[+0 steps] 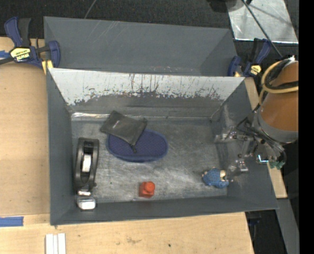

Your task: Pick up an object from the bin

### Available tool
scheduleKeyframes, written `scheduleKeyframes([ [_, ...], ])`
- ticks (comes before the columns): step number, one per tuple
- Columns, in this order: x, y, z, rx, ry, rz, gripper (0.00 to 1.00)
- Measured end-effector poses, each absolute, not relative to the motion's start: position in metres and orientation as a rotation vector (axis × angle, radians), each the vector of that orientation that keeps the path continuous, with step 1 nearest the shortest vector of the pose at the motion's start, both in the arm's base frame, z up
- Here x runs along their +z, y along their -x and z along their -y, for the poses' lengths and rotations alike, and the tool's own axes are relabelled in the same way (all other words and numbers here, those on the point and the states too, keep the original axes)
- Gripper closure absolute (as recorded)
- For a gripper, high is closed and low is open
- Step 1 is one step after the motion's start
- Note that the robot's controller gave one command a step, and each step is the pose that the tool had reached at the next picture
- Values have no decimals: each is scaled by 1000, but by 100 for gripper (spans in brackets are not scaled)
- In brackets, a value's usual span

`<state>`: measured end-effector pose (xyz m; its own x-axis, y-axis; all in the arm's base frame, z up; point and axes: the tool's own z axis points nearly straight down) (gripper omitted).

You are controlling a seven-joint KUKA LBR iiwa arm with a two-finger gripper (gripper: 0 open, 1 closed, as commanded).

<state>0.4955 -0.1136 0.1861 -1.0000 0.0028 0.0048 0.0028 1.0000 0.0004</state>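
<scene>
My gripper (239, 157) hangs low at the bin's right side, close to the right wall. Just below and to its left lies a small blue crumpled thing (215, 179) with a pale patch, on the bin floor near the front right corner; the gripper's lower end comes right up to the thing's right edge. A small red block (146, 189) rests on the floor further left, near the front wall.
A flat dark blue oval (141, 146) with a dark grey piece (124, 127) lying over its upper left sits mid-bin. A black tape dispenser (86, 166) with a white roll stands along the left wall. The arm's orange cover is at the right rim.
</scene>
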Motion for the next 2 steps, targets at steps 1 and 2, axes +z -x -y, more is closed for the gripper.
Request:
scheduleKeyframes([
  [1, 77, -492, 147, -2, -574, 3087, 0],
  [2, 79, -493, 146, 1, -578, 3090, 100],
])
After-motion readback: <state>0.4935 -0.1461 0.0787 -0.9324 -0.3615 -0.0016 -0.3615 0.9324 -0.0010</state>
